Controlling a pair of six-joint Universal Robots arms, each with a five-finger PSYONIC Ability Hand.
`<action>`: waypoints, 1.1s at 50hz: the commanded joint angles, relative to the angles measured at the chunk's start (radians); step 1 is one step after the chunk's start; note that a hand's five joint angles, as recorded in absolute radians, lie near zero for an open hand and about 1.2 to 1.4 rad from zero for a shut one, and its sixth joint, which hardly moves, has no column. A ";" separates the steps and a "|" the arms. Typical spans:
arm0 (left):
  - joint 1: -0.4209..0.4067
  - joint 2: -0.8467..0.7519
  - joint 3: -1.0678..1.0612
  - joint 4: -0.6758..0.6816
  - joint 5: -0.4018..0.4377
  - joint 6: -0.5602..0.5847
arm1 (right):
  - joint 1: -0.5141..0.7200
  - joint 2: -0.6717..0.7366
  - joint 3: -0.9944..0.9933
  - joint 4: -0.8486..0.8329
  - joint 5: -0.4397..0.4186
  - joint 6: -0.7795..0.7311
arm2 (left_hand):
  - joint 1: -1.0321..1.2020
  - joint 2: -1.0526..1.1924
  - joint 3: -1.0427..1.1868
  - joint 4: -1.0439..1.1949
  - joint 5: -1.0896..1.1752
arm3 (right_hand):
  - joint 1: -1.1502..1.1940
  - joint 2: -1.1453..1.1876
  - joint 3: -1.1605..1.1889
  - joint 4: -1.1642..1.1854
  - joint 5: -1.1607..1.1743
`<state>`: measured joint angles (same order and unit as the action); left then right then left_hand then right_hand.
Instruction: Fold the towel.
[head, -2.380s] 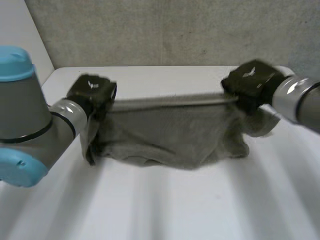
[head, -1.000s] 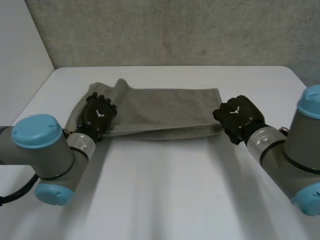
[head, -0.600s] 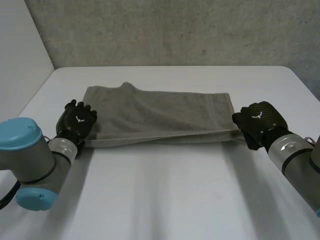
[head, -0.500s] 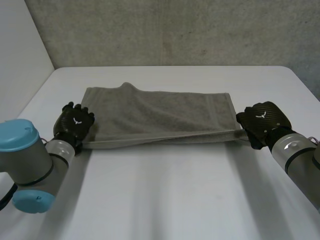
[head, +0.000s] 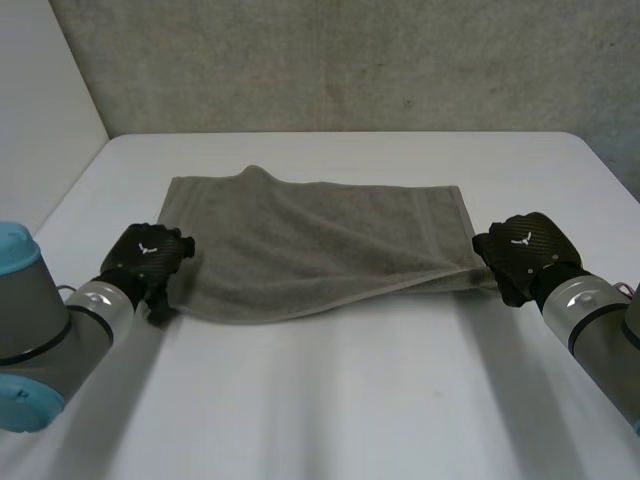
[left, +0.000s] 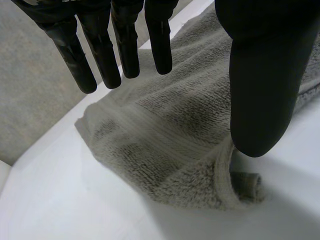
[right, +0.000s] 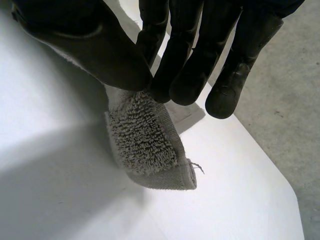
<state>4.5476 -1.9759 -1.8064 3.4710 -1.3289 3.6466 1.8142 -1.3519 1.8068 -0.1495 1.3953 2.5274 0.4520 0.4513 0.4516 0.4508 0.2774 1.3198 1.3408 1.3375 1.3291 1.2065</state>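
1. Towel (head: 320, 240), grey and folded over, is laid on the far half of the white table (head: 330, 400).
2. A small white mark (head: 143, 250) is seen on the back of the left hand (head: 150, 264), and one more on the right hand (head: 522, 258). Both are too small to be read.
3. The left hand is placed at 9 o'clock from the middle of the towel, at its near left corner. Its fingers (left: 125, 45) and thumb (left: 260, 75) are held straight and apart over that corner, and nothing is gripped. Whether the cloth is touched cannot be told.
4. The right hand is found at 3 o'clock, at the near right corner. This corner is pinched between thumb (right: 90, 45) and fingers (right: 180, 55), and is raised a little from the table.
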 joint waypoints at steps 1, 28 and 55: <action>0.016 -0.024 0.010 -0.003 0.007 0.006 | -0.003 0.005 0.002 0.001 -0.009 0.001 | 0.082 0.082 0.082 0.083 0.082 | 0.076 0.056 0.059 0.067 0.015; 0.021 -0.072 0.025 -0.018 -0.038 0.007 | -0.019 0.005 0.000 -0.010 -0.004 0.001 | 0.234 0.235 0.235 0.235 0.234 | 0.076 0.056 0.059 0.067 0.015; 0.053 -0.058 0.018 -0.061 -0.032 0.006 | -0.021 0.005 0.000 -0.010 -0.007 0.030 | 0.184 0.185 0.185 0.185 0.184 | 0.076 0.056 0.059 0.067 0.015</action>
<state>4.6006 -2.0089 -1.8097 3.3950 -1.3593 3.6524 1.7947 -1.3469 1.8076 -0.1595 1.3892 2.5480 0.5326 0.5305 0.5310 0.5299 0.3574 1.3199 1.3408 1.3375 1.3291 1.2065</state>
